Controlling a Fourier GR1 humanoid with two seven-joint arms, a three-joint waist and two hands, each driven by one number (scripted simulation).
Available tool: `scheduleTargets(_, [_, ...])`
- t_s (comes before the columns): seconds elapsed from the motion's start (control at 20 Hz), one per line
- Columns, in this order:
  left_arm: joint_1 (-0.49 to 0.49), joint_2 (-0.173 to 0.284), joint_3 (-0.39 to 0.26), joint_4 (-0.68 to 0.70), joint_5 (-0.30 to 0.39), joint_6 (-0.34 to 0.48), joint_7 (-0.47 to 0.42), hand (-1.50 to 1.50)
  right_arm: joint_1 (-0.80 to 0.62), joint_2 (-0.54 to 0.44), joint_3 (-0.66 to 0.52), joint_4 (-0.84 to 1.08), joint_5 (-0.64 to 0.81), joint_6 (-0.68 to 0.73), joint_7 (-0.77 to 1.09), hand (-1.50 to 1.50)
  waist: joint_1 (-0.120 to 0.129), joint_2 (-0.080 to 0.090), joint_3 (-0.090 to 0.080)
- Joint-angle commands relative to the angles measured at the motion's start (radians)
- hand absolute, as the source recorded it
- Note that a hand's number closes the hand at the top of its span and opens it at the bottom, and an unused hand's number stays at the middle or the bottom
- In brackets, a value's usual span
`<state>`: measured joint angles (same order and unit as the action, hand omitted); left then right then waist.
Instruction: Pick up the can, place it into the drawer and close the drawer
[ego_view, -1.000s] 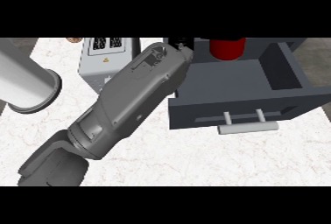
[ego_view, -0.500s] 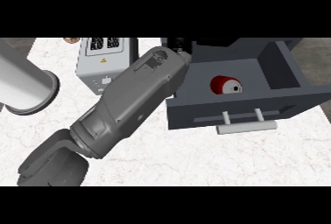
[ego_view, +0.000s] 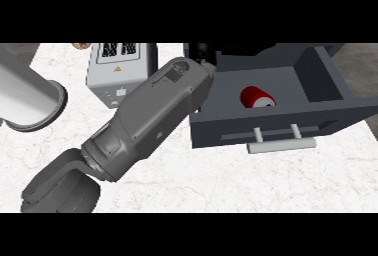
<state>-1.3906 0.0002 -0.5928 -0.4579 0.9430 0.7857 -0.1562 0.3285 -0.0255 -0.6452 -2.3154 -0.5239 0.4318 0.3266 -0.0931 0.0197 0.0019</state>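
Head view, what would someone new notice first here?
A big grey forearm cuts diagonally across the middle, from lower left up toward the drawer's back corner. At right the dark grey drawer stands open, with the red can lying on its side inside and a pale handle on its front. A grey box sits at upper middle, and a pale cylinder comes in from the left.

**Grey forearm, chunky segments**

So the forearm (ego_view: 151, 120) is all matte grey, a long boxy shell with rounded edges. There's a small recessed panel near the wrist end, and a few tiny dark screw dots. A ringed joint links it to a fatter, darker grey upper segment (ego_view: 59, 185).
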Motion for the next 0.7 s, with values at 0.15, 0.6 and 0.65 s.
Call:
scheduleTargets(0.15, [-0.017, 0.000, -0.011, -0.016, 0.047, 0.013, -0.032, -1.50, -0.042, -0.040, -0.037, -0.065, 0.121, 0.035, -0.094, -1.50, 0.013, -0.003, -0.001])
scheduleTargets(0.6, [0.007, 0.000, -0.011, -0.033, 0.088, -0.022, -0.147, -1.50, -0.127, -0.078, 0.041, -0.111, 0.350, 0.101, -0.227, -1.50, 0.029, -0.001, -0.001])
scheduleTargets(0.65, [-0.027, 0.000, -0.005, -0.036, 0.098, 0.011, -0.130, -1.50, -0.171, -0.092, 0.061, -0.123, 0.376, 0.064, -0.185, -1.50, 0.038, -0.002, -0.001])
